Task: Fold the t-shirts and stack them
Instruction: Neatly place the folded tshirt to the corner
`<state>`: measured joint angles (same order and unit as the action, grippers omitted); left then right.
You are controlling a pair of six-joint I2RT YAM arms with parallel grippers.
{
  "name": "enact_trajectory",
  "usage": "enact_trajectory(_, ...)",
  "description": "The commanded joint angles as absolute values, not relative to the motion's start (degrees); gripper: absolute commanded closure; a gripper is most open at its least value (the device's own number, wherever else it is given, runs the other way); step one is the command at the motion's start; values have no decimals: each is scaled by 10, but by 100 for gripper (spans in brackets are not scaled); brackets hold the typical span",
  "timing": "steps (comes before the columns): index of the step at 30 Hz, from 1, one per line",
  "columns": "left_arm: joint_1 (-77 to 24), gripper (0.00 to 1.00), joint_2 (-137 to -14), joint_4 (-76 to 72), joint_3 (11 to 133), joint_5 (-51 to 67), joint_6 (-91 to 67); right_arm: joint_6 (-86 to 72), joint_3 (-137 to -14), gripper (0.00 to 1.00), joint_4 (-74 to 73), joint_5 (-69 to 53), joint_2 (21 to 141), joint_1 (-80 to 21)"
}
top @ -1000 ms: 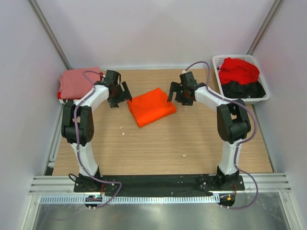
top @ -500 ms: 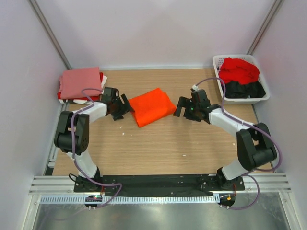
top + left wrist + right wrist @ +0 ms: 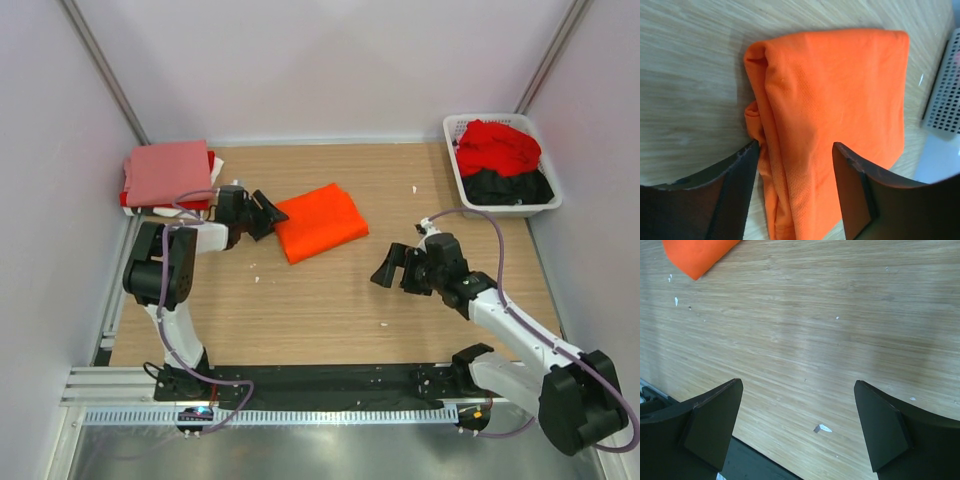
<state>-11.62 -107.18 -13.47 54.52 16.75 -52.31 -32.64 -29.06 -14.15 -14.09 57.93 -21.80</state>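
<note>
Folded orange t-shirt (image 3: 318, 222) at mid-table.
Left gripper (image 3: 262, 212) wide apart, its 2 fingers astride the shirt's left edge; right gripper (image 3: 390, 268) wide apart above the table (image 3: 330, 300), well clear.

Logging colours. I am reading the folded orange t-shirt (image 3: 318, 222) as bright, even orange, its fine mesh weave showing in the left wrist view. The salmon-pink t-shirt (image 3: 168, 172) is topping its pile, with the white t-shirt (image 3: 217, 162) and a red edge (image 3: 128, 198) peeking out beneath. In the white perforated basket (image 3: 452, 158), the red t-shirt (image 3: 497, 147) is lying over the black t-shirt (image 3: 505, 187). The table (image 3: 330, 300) is showing pale tan wood grain with white flecks. The left gripper (image 3: 796, 146) and right gripper (image 3: 797, 384) are reading matte black. The left arm (image 3: 172, 325) and right arm (image 3: 510, 322) are showing white with black joints, and the cable (image 3: 497, 240) is looking mauve.
</note>
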Motion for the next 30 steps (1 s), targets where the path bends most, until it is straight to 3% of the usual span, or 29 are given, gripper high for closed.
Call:
enact_trajectory(1,-117,41,-1121,-125,535,160,-532,-330,-285,0,-155,-156,550,-221)
enact_trajectory(7,-116,77,-1146,-117,573,170,-515,-330,-279,0,-159,-172,536,-221)
enact_trajectory(8,-116,92,-1148,-116,577,176,-512,-330,-277,0,-160,-172,534,-221)
enact_trajectory(9,-116,99,-1148,-115,581,178,-504,-330,-276,0,-159,-172,534,-221)
enact_trajectory(30,-55,100,-1086,206,802,198,-341,-320,-301,0,-187,-192,490,-222)
